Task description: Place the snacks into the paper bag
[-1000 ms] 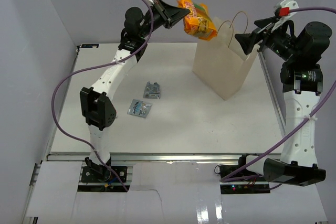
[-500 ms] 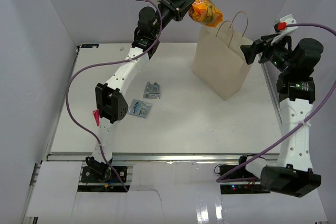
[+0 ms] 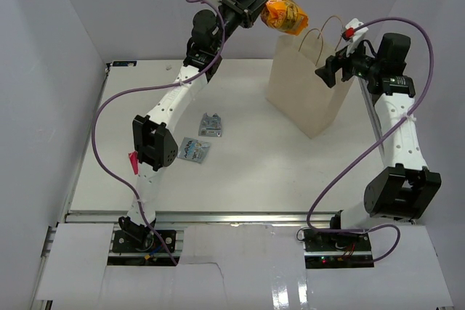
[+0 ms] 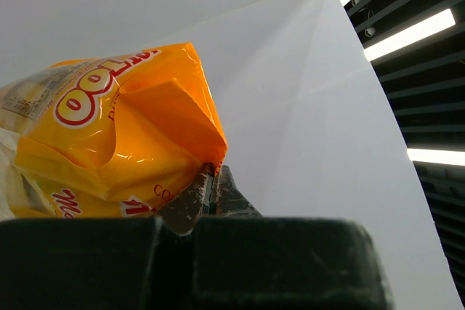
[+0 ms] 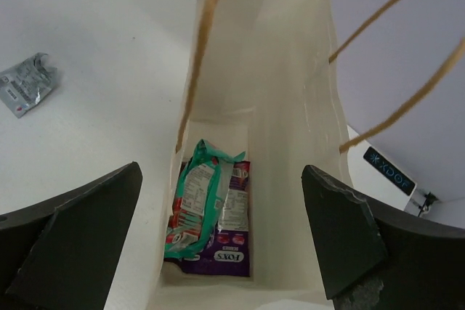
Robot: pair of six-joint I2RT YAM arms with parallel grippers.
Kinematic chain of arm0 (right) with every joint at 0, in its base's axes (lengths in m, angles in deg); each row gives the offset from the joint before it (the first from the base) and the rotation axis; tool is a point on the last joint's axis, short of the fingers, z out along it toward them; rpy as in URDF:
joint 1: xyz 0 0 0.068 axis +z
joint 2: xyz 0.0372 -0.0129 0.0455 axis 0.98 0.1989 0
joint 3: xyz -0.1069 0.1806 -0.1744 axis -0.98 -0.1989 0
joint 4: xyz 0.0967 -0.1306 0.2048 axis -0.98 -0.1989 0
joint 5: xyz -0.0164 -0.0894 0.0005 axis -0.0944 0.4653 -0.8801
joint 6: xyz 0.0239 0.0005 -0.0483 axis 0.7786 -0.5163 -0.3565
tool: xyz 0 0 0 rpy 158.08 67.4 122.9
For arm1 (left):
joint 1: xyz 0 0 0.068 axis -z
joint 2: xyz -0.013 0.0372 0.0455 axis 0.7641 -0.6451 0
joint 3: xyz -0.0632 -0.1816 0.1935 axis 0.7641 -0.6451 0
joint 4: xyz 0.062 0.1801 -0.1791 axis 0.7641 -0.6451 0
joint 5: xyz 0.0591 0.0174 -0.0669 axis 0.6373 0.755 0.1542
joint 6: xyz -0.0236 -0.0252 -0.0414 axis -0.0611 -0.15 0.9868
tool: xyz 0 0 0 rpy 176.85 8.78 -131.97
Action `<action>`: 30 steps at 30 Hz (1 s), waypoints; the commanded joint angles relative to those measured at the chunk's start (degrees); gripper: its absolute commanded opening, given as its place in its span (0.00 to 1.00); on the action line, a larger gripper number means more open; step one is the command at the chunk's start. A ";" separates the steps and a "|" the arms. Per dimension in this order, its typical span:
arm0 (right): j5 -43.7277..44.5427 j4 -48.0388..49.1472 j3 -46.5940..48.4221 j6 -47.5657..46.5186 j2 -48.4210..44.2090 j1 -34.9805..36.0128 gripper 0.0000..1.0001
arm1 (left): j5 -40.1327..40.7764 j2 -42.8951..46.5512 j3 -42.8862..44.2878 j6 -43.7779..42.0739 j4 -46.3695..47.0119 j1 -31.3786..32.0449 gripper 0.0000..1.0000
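Orange packet [image 3: 280, 14] was held pinched in the left gripper [image 3: 251, 6], high and just left of the paper bag [image 3: 301, 92] mouth; the right gripper [image 3: 327, 72] was spread wide at the bag's right rim, gripping nothing.

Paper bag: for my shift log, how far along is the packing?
Done: a green-white foil packet and a purple foil packet lie inside the tall tan kraft paper bag. In hand: the left hand is shut on an orange foil packet raised near the bag's mouth; the right hand is open by its rim. Left: two silver-blue foil packets and a red item, partly hidden by the left arm, on the white table.
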 commanded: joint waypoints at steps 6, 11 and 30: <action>2.28 -7.13 5.83 -15.64 3.16 5.99 0.92 | 1.86 4.27 3.83 1.38 6.82 0.25 0.00; 4.30 -11.00 6.36 -18.03 4.30 6.44 0.75 | 1.59 4.45 3.83 1.29 7.00 0.17 0.00; 14.14 -14.88 0.82 -40.10 0.00 13.82 0.38 | -0.25 6.11 3.31 1.47 6.91 0.25 0.00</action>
